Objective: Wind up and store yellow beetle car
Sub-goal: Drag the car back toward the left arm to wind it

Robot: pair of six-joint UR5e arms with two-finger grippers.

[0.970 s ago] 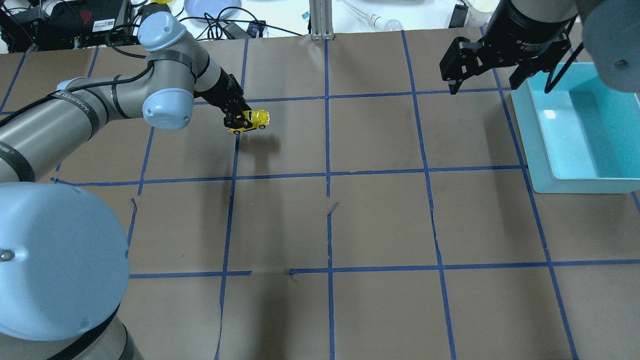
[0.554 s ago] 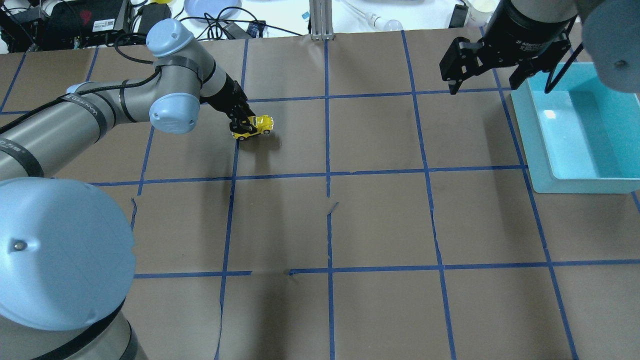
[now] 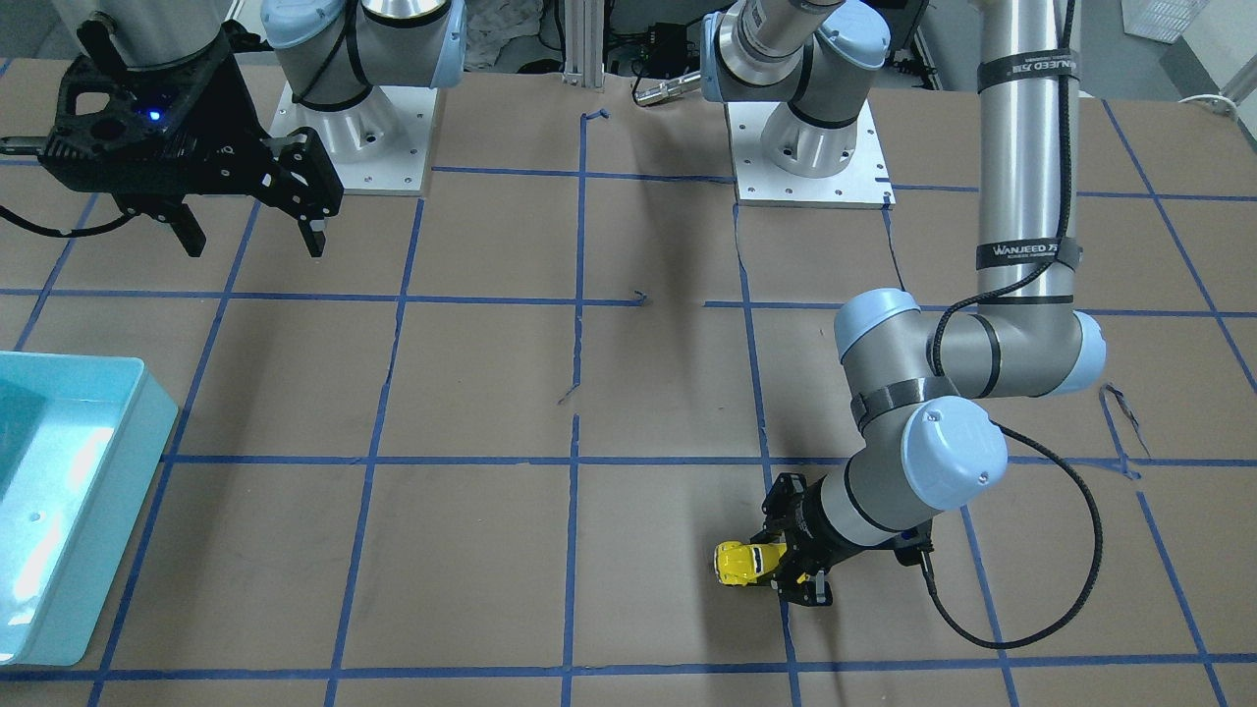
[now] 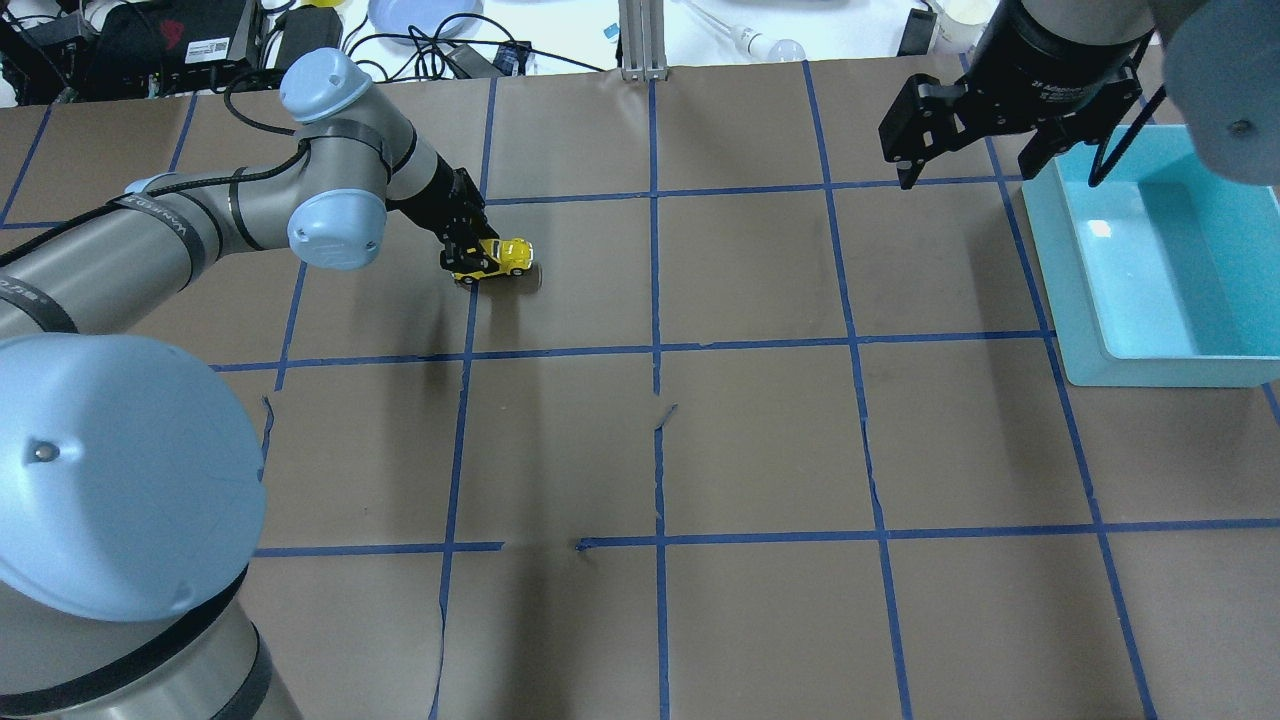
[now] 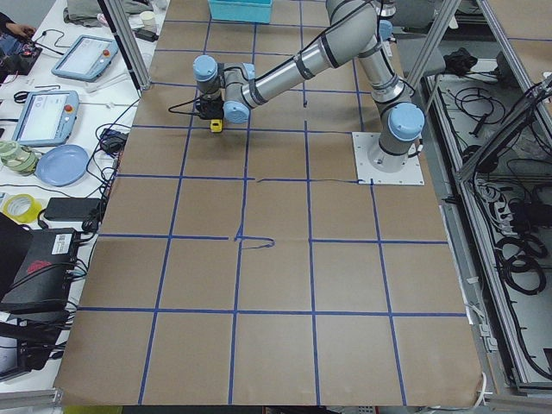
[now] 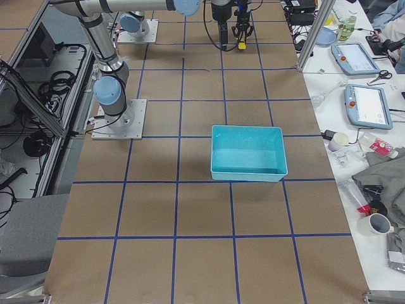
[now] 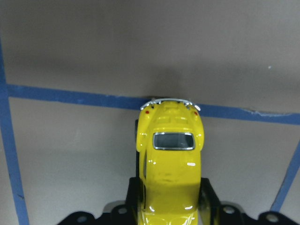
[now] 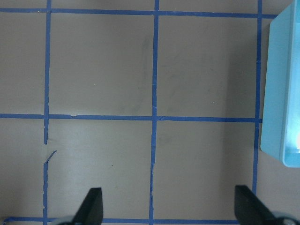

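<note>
The yellow beetle car (image 4: 500, 257) is held low over the brown paper table near a blue tape line. It also shows in the front view (image 3: 743, 564), the left wrist view (image 7: 170, 154) and the exterior left view (image 5: 216, 126). My left gripper (image 4: 470, 259) is shut on the car's sides, its black fingers (image 7: 208, 194) flanking the body. My right gripper (image 4: 972, 150) hangs open and empty, high at the far right beside the bin; its fingertips (image 8: 92, 206) show spread wide apart in the right wrist view.
A light blue bin (image 4: 1150, 270) stands at the table's right edge and also shows in the front view (image 3: 59, 491) and the exterior right view (image 6: 247, 153). Blue tape lines grid the paper. Cables, tablets and a plate lie beyond the far edge.
My left gripper has lowered the car toward the table and drawn it slightly back to the left. The right arm has not moved.
</note>
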